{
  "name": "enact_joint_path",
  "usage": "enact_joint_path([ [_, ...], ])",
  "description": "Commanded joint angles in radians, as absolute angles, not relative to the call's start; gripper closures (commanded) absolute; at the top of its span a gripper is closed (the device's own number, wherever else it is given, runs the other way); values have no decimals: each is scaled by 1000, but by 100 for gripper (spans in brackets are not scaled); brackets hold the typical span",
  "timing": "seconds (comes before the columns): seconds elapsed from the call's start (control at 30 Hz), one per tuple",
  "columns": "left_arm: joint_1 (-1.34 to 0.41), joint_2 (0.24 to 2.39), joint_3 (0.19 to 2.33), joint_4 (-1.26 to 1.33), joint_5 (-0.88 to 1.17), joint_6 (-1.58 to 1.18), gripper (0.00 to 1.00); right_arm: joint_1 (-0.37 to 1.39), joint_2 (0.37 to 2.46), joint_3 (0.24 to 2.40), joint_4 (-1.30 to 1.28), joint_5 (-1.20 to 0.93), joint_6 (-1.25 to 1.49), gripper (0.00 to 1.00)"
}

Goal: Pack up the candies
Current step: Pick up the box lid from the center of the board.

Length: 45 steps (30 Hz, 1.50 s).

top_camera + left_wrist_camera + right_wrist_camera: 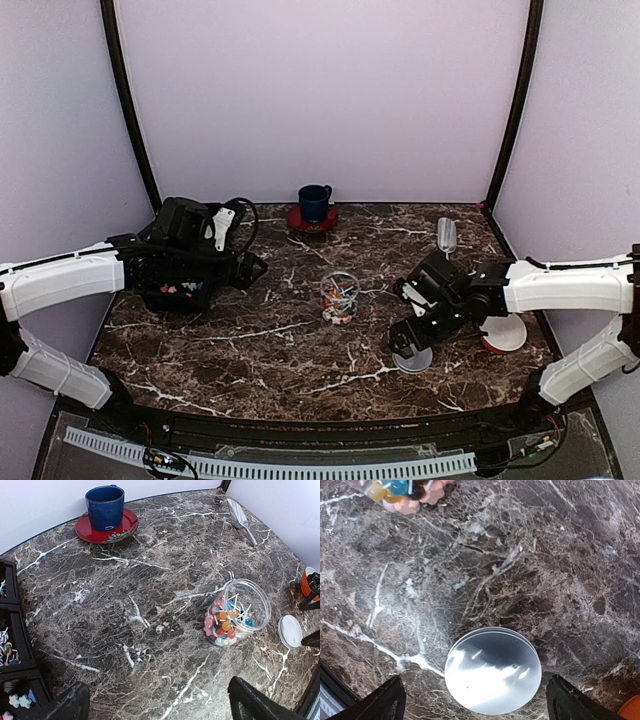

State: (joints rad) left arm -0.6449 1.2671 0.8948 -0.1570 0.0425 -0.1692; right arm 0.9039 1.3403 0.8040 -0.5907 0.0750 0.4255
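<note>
left gripper (160, 707) wide open, empty, over table (150, 580) | tray (20, 672) at 9 o'clock of jar (260, 605), cut off at frame edge, few candies (23, 700) inside | most candies in upright jar mid-table, thin sticks pointing up, splayed | right gripper (475, 700) wide open, flat lid (492, 670) between fingers (380, 705), 4 o'clock of jar

I see a dark brown counter (150, 580) veined white, a navy cup (105, 507), a red saucer (84, 530), and pink, orange, blue candies (222, 625).
</note>
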Motion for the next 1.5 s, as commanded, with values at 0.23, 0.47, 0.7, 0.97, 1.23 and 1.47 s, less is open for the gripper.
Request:
enact_joint_path([
  [0.23, -640, 1230, 874, -147, 21, -173, 1, 936, 1386, 747, -555, 142, 521, 2],
  [0.47, -640, 1230, 874, -148, 16, -171, 1, 937, 1416, 722, -530, 140, 527, 2],
  [0.7, -639, 1232, 876, -148, 16, -173, 1, 937, 1421, 716, -520, 138, 531, 2],
  [0.97, -640, 1232, 874, -148, 17, -173, 1, 939, 1439, 713, -511, 141, 532, 2],
  [1.23, -639, 1226, 873, -146, 19, -172, 1, 939, 1452, 715, -512, 146, 532, 2],
  [1.47, -640, 1226, 874, -145, 21, -173, 1, 942, 1463, 721, -517, 144, 531, 2],
])
